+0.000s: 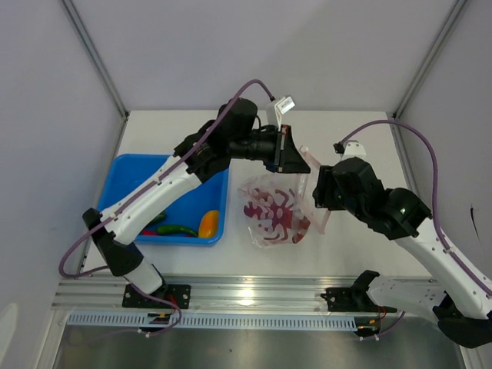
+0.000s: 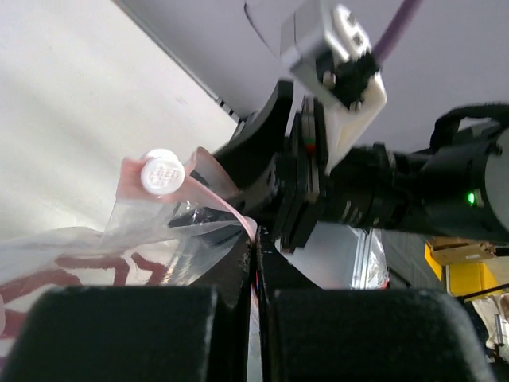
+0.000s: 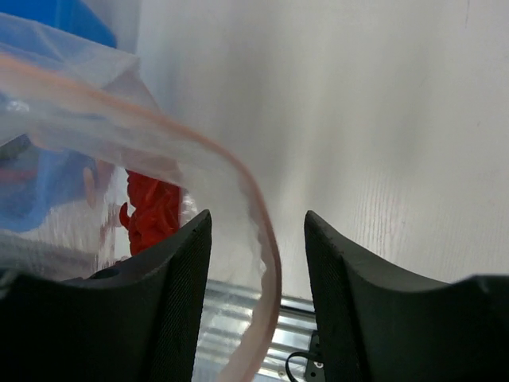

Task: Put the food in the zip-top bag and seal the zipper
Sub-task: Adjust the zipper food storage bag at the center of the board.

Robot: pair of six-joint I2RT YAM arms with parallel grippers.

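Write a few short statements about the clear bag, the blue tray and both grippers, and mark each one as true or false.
1. The left gripper is shut on the pale pink closure strip of the clear crinkly plastic bag. True.
2. The right gripper is clamped tight on that strip. False: its fingers stand apart, and the strip only passes between them.
3. The yellow-orange oval fruit lies inside the bag. False: it lies in the blue rectangular plastic tray.
4. A long dark green pepper lies in the tray. True.
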